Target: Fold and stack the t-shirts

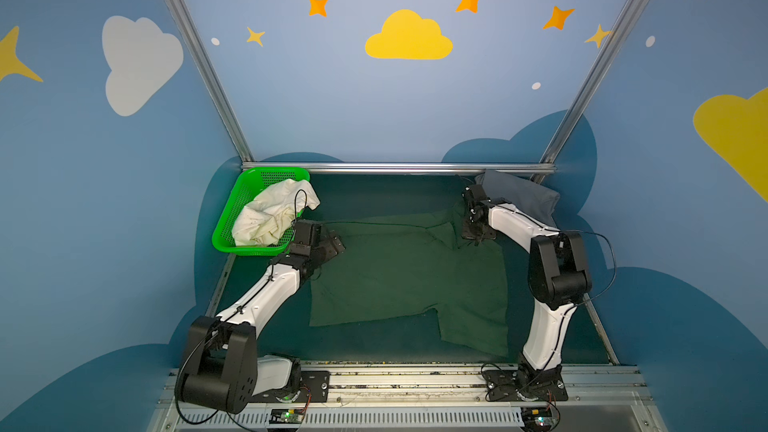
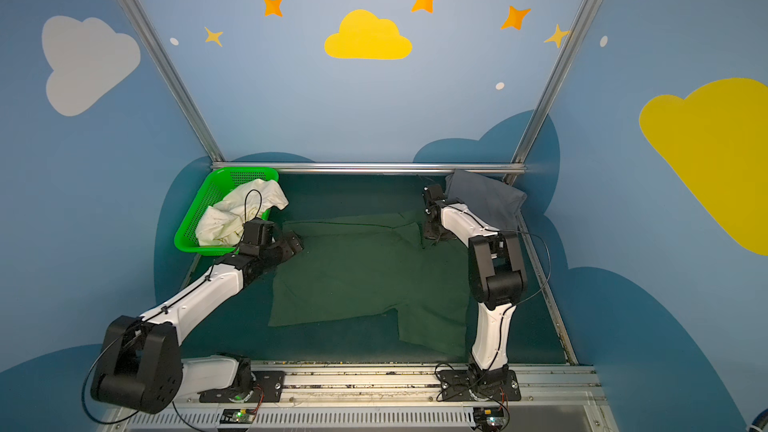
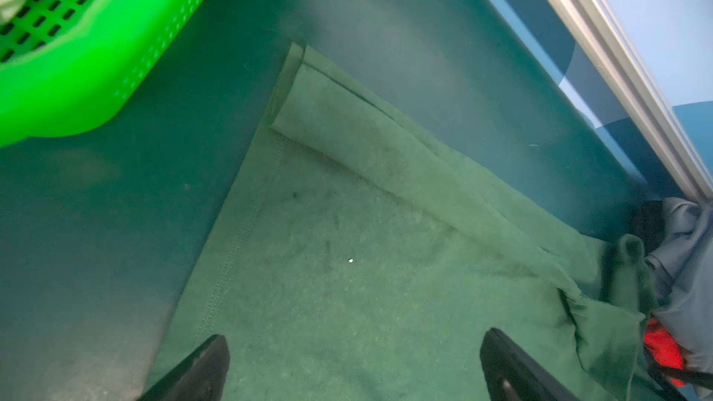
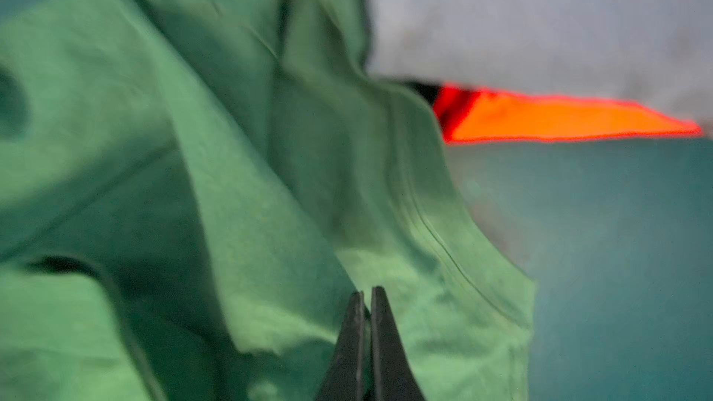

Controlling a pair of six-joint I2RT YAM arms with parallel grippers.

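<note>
Top views both show the mat (image 1: 374, 193) lying under everything. On its middle the green shirt (image 1: 399, 276) is spread mostly flat, with one sleeve pointing toward the near edge and its far edge doubled over in a long fold. The basket (image 1: 226, 214) stands in the far left corner, near the shirt's corner but apart from it. The grey shirt (image 1: 523, 197) lies folded in the far right corner. The white shirt (image 1: 270, 214) sits crumpled in the basket, one flap hanging over the rim. The red shirt (image 4: 540, 117) shows only in the wrist views, as a sliver under the grey one. The left gripper (image 1: 338, 245) hovers over the green shirt's far left corner, its jaws spread wide and holding nothing. The right gripper (image 4: 368, 291) is at the shirt's far right sleeve, just beside the grey shirt. Its jaws are pressed together on a raised fold of green cloth next to a hem.
</note>
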